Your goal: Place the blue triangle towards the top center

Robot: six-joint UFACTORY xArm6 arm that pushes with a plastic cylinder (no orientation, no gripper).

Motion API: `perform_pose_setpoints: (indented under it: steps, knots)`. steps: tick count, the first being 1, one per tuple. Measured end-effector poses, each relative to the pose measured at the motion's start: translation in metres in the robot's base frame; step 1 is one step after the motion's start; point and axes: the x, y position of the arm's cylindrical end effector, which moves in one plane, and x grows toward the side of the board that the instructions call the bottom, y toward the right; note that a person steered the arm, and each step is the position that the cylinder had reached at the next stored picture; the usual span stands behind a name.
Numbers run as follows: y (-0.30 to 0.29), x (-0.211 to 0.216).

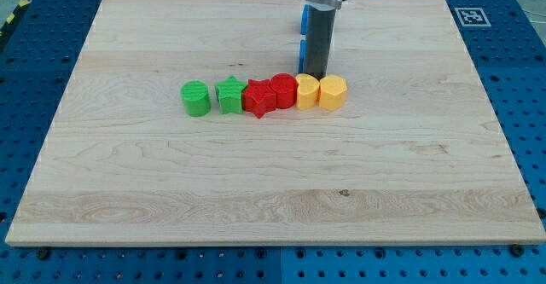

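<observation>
My tip (316, 76) has no pincer to part or close, and the blue triangle (302, 55), mostly hidden just behind the rod's left, already sits in the bench's (128, 182) upper middle, so little more than a nudge upward seems left.

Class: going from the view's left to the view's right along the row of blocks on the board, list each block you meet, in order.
green cylinder → green star → red star → red block → yellow block → yellow hexagon
</observation>
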Motion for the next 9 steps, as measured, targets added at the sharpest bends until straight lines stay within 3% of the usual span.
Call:
perform_pose_setpoints:
  steps: [5, 9]
  knots:
    - [-0.001, 0.030]
    - [0.024, -0.006]
